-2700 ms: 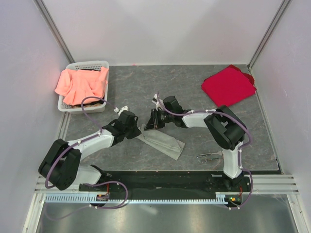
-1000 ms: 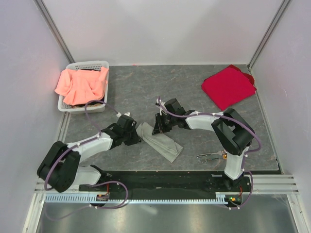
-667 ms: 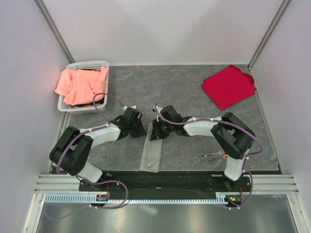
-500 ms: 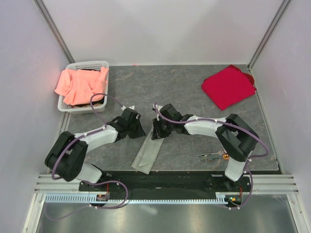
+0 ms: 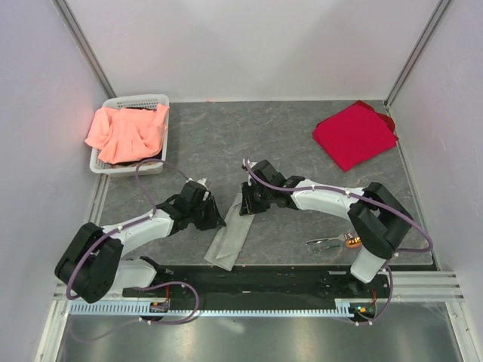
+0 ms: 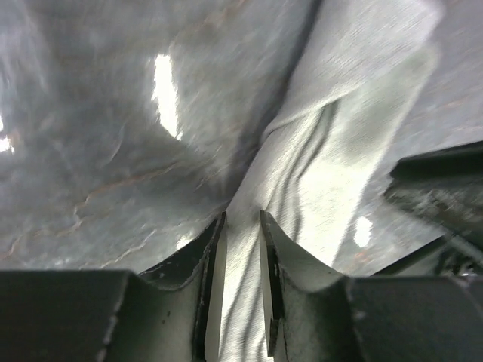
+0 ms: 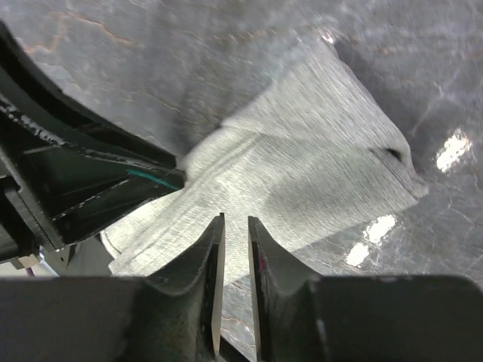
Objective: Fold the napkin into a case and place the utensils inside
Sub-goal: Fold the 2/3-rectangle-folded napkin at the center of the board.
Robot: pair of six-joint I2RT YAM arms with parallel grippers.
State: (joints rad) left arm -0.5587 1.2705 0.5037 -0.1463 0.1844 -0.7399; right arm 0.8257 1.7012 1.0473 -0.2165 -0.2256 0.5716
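The soft grey-green cloth napkin (image 5: 230, 235) lies as a narrow folded strip mid-scene on the dark marbled surface (image 5: 287, 143), running from far to near between my arms. My left fingers (image 6: 210, 256) sit at its left edge and my right fingers (image 7: 214, 253) at its far end. Each pair stands narrowly apart, the left with cloth in the gap, the right above the cloth. Whether the left truly pinches, I cannot tell. I judge this placement keeps the strip straight. The thin silvery metal utensils (image 5: 330, 243) wait near-right, well apart.
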